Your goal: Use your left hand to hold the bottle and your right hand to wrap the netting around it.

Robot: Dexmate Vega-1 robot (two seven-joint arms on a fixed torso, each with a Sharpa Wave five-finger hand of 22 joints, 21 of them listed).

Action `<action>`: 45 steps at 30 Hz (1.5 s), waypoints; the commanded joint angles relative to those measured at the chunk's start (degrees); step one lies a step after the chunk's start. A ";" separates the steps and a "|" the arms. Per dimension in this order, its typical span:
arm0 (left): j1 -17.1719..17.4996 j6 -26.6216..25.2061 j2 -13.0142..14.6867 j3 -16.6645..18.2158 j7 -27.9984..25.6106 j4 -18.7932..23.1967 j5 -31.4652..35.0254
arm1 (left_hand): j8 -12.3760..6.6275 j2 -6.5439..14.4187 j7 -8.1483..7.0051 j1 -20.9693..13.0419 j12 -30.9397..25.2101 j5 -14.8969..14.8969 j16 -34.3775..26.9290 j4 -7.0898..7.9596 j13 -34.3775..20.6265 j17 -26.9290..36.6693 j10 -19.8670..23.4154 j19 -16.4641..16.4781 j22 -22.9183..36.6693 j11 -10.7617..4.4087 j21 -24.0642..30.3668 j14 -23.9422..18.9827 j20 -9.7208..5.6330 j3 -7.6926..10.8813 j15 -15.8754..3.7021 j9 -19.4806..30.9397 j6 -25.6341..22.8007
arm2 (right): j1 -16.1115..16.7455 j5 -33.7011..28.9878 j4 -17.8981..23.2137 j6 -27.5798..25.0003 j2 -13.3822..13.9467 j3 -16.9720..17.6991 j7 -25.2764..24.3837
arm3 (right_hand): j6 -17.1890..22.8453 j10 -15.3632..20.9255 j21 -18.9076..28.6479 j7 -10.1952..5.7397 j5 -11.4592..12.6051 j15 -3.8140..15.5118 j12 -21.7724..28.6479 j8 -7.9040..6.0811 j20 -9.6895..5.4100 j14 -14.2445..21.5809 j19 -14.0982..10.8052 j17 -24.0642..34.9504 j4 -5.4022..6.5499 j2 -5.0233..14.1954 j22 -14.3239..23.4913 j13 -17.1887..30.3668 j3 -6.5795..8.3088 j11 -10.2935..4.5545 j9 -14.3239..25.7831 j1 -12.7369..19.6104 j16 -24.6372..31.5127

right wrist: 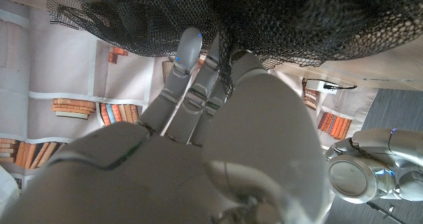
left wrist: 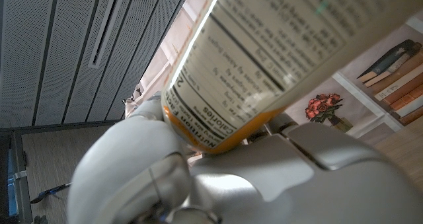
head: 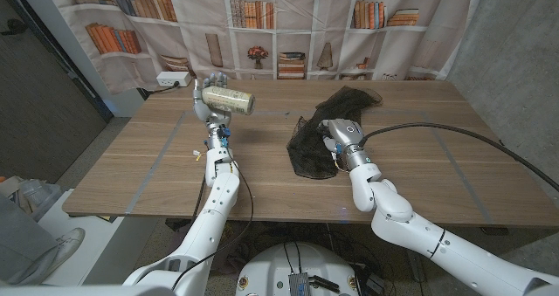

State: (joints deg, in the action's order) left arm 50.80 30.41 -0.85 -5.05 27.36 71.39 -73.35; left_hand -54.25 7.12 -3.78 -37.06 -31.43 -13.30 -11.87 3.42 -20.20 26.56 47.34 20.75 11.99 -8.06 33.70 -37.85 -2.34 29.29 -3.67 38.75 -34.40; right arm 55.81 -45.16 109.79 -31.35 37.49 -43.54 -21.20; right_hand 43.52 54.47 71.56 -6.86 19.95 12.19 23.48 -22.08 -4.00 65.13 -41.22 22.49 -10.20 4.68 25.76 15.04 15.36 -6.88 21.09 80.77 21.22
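Note:
My left hand (head: 208, 106) is raised over the table's far left part and grips a bottle (head: 229, 100) that lies sideways, with its printed label (left wrist: 277, 45) close in the left wrist view above my left hand (left wrist: 264, 178). The black netting (head: 310, 152) lies bunched on the table right of the middle. My right hand (head: 336, 137) is in it. In the right wrist view the fingers (right wrist: 188, 65) reach up into the netting (right wrist: 297, 19), with a fold of mesh pinched beside the thumb. My left hand (right wrist: 370, 164) is also in that view.
A white power strip (head: 170, 80) sits at the table's far left edge. A small scrap (head: 188, 152) lies on the wooden table (head: 419, 182) near my left forearm. A black cable (head: 454, 128) arcs over the table's right side. A bookshelf backdrop hangs behind.

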 commanded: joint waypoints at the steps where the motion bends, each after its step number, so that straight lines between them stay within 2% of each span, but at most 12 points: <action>1: -0.32 -0.53 0.07 -0.27 0.14 -0.62 0.05 | -0.31 3.63 -0.07 3.33 -0.49 0.31 0.10 5.68 0.06 0.16 0.42 -0.09 0.00 -0.06 0.23 -0.18 -2.74 6.02 -8.60 0.08 -0.26 | 2.18 11.84 0.73 7.48 -1.01 4.72 -4.19 | 1.89 0.51 1.04 -0.58 1.12 1.66 0.69 -1.39 -8.39 1.07 0.57 1.05 0.10 0.22 -0.07 1.50 0.91 0.17 1.15 2.04 0.81; 4: -0.36 -0.61 0.08 -0.32 0.16 -0.68 0.08 | -0.31 3.63 -0.07 3.33 -0.49 0.31 0.10 5.68 0.06 0.16 0.42 -0.09 0.00 -0.06 0.23 -0.18 -2.74 6.02 -8.60 0.08 -0.26 | 3.03 17.19 1.48 9.10 -1.90 7.00 -3.83 | 6.59 0.67 1.60 -0.16 1.92 1.66 1.12 -3.25 -8.44 0.80 1.20 1.93 -0.06 -0.47 -0.39 2.72 1.24 0.30 1.39 3.36 0.85; 7: -0.38 -0.65 0.07 -0.36 0.12 -0.69 0.13 | -0.31 3.63 -0.07 3.33 -0.49 0.31 0.10 5.68 0.06 0.16 0.42 -0.09 0.00 -0.06 0.23 -0.18 -2.74 6.02 -8.60 0.08 -0.26 | 3.72 22.22 2.06 10.68 -2.85 9.13 -3.77 | 9.08 1.03 1.99 -0.05 2.40 1.41 1.39 -3.79 -8.62 0.79 1.43 2.36 -0.15 -1.34 -0.56 3.26 1.31 0.24 0.84 4.01 0.87; 16: -0.99 -1.02 0.02 -0.45 0.46 -1.53 0.05 | -0.31 3.63 -0.07 3.33 -0.49 0.31 0.10 5.68 0.06 0.16 0.42 -0.09 0.00 -0.06 0.23 -0.18 -2.74 6.02 -8.60 0.08 -0.26 | 4.51 41.76 5.24 9.96 -6.80 16.89 0.89 | 9.71 1.29 1.92 0.16 2.69 1.24 1.56 -3.65 -8.83 0.67 0.88 2.90 -0.10 -1.74 -0.98 3.61 1.34 0.27 0.35 4.42 1.15; 17: -1.00 -1.03 0.01 -0.44 0.48 -1.55 0.05 | -0.31 3.63 -0.07 3.33 -0.49 0.31 0.10 5.68 0.06 0.16 0.42 -0.09 0.00 -0.06 0.23 -0.18 -2.74 6.02 -8.60 0.08 -0.26 | 4.40 42.24 5.28 9.96 -6.55 16.77 0.74 | 9.72 1.29 1.90 0.15 2.70 1.26 1.56 -3.64 -8.81 0.63 0.87 2.90 -0.10 -1.73 -1.00 3.62 1.35 0.27 0.33 4.43 1.14; 19: -1.30 -1.02 -0.08 -0.45 0.51 -1.98 0.10 | -0.31 3.63 -0.07 3.33 -0.49 0.31 0.10 5.68 0.06 0.16 0.42 -0.09 0.00 -0.06 0.23 -0.18 -2.74 6.02 -8.60 0.08 -0.26 | 4.74 48.85 5.60 9.85 -8.13 19.39 2.01 | 9.64 1.34 1.95 0.50 2.84 1.13 1.61 -3.36 -8.84 0.63 0.80 3.11 0.06 -1.83 -1.16 3.77 1.38 1.64 0.04 4.45 1.21; 21: -1.38 -1.02 -0.14 -0.41 0.52 -2.12 0.09 | -0.31 3.63 -0.07 3.33 -0.49 0.31 0.10 5.68 0.06 0.16 0.42 -0.09 0.00 -0.06 0.23 -0.18 -2.74 6.02 -8.60 0.08 -0.26 | 4.63 51.37 5.81 9.57 -8.14 19.88 1.97 | 9.54 1.34 2.33 1.27 2.92 1.16 1.63 -3.01 -8.89 0.99 0.46 3.38 0.31 -1.57 -1.16 3.90 1.43 2.66 -0.28 4.42 1.46; 25: -1.83 -1.00 -0.16 -0.30 0.68 -2.80 0.13 | -0.31 3.63 -0.07 3.33 -0.49 0.31 0.10 5.68 0.06 0.16 0.42 -0.09 0.00 -0.06 0.23 -0.18 -2.74 6.02 -8.60 0.08 -0.26 | 4.25 57.48 5.80 10.87 -8.13 21.51 2.88 | 10.10 1.05 2.58 1.58 2.91 1.09 1.49 -2.68 -8.97 1.00 0.51 3.63 0.30 -1.48 -1.28 4.00 1.61 2.28 -0.82 4.74 1.46; 34: -2.87 -1.81 -0.23 -0.60 1.13 -4.07 0.27 | -0.31 3.63 -0.07 3.33 -0.49 0.31 0.10 5.68 0.06 0.16 0.42 -0.09 0.00 -0.06 0.23 -0.18 -2.74 6.02 -8.60 0.08 -0.26 | 1.97 64.52 4.41 11.86 -7.04 21.45 2.51 | 10.78 -0.10 2.48 1.46 2.66 0.97 0.84 -2.17 -9.03 0.74 -0.14 4.23 0.22 -1.59 -1.80 3.78 1.67 1.83 -1.56 5.30 1.71; 37: -3.23 -2.05 -0.26 -0.69 1.22 -4.57 0.36 | -0.31 3.63 -0.07 3.33 -0.49 0.31 0.10 5.68 0.06 0.16 0.42 -0.09 0.00 -0.06 0.23 -0.18 -2.74 6.02 -8.60 0.08 -0.26 | 0.90 64.86 3.83 12.74 -6.37 20.85 1.99 | 10.75 -0.27 2.44 1.40 2.62 1.00 0.78 -2.02 -9.00 0.65 -0.13 4.29 0.22 -1.58 -1.89 3.81 1.71 1.75 -1.69 5.41 1.69; 38: -3.41 -2.07 -0.31 -0.70 1.29 -4.84 0.39 | -0.31 3.63 -0.07 3.33 -0.49 0.31 0.10 5.68 0.06 0.16 0.42 -0.09 0.00 -0.06 0.23 -0.18 -2.74 6.02 -8.60 0.08 -0.26 | 0.46 64.57 3.41 13.70 -5.88 20.48 2.25 | 10.77 -0.39 2.37 1.37 2.55 0.94 0.72 -1.87 -8.99 0.56 -0.16 4.39 0.27 -1.59 -2.01 3.81 1.71 2.35 -1.83 5.44 1.71; 45: -4.92 -2.87 -0.71 -0.96 2.09 -6.91 0.40 | -0.31 3.63 -0.07 3.33 -0.49 0.31 0.10 5.68 0.06 0.16 0.42 -0.09 0.00 -0.06 0.23 -0.18 -2.74 6.02 -8.60 0.08 -0.26 | -2.45 64.16 1.93 15.71 -4.85 19.18 1.53 | 10.87 -0.39 2.45 1.30 2.36 0.99 0.76 -1.41 -8.99 0.41 0.08 4.53 0.37 -1.57 -2.19 3.95 1.79 1.82 -2.30 5.55 1.59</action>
State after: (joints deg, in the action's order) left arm 47.65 28.52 -1.15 -5.66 28.60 66.86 -73.07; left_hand -54.24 7.12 -3.76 -37.06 -31.43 -13.30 -11.87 3.42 -20.21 26.57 47.33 20.75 11.99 -8.06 33.70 -37.85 -2.34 29.29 -3.67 38.76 -34.36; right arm 57.03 16.37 113.70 -18.46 31.17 -23.30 -19.07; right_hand 54.05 54.04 73.80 -5.53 22.44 12.48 24.54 -23.92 -4.00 65.60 -41.01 26.72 -9.86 3.13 23.59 18.77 16.94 -4.82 18.86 85.69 22.50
